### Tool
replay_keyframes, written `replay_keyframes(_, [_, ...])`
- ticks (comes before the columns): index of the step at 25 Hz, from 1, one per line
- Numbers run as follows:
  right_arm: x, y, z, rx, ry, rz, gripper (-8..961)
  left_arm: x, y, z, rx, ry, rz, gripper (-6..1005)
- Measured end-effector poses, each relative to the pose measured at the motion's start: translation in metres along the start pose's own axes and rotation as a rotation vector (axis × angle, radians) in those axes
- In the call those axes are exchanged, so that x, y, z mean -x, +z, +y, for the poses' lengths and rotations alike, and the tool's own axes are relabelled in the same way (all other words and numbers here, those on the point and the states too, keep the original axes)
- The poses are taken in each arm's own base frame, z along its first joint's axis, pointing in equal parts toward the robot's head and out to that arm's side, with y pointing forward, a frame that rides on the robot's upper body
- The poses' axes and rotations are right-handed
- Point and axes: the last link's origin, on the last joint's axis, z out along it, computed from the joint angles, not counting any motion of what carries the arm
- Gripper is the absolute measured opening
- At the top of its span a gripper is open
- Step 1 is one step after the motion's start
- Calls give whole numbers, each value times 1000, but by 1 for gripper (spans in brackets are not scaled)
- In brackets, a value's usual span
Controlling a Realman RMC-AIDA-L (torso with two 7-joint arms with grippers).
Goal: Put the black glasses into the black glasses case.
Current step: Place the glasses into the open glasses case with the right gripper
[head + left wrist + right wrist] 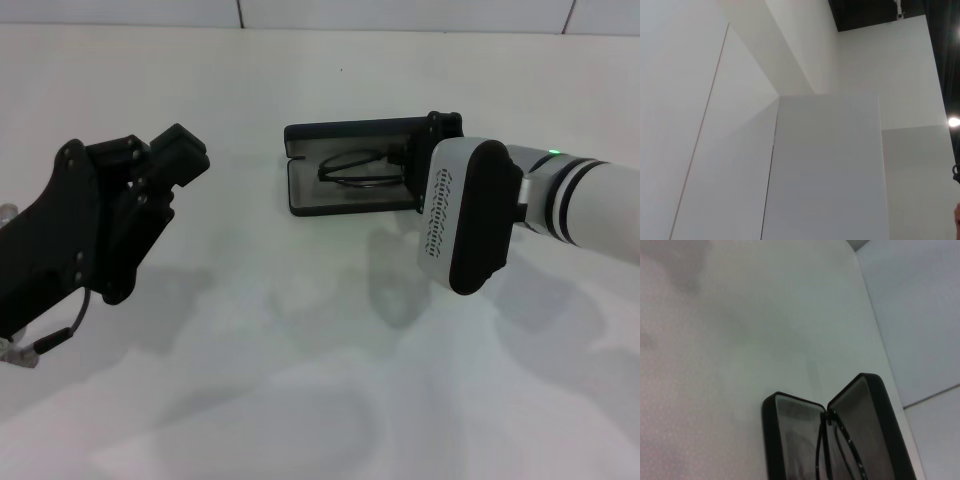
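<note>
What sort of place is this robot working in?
Probably a lab or test room: a bare white table, plain white walls, and only the black glasses case and the black glasses held by the right gripper.

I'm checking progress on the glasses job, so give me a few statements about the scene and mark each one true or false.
1. The black glasses case is open. True.
2. The black glasses lie on the table beside the case. False: the right gripper holds them at the open case.
3. The right gripper is at the case's end. True.
4. The left gripper touches the case. False: it hovers off to the left, apart from it.
5. The case's lining is bright red. False: it is light grey.
</note>
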Motion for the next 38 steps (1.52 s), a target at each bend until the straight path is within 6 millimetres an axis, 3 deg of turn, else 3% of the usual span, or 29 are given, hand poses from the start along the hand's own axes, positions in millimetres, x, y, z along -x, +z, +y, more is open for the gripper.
replay_keyframes(25, [9, -3, 13, 19, 0, -31, 107, 2, -4, 3, -10, -10, -7, 65])
replay_keyframes(33, [27, -40, 12, -43, 257, -128, 106, 1, -4, 2, -13, -11, -10, 66])
replay_keyframes(38, [18, -73, 8, -44, 514, -153, 105, -8, -7, -12, -20, 1, -40, 66])
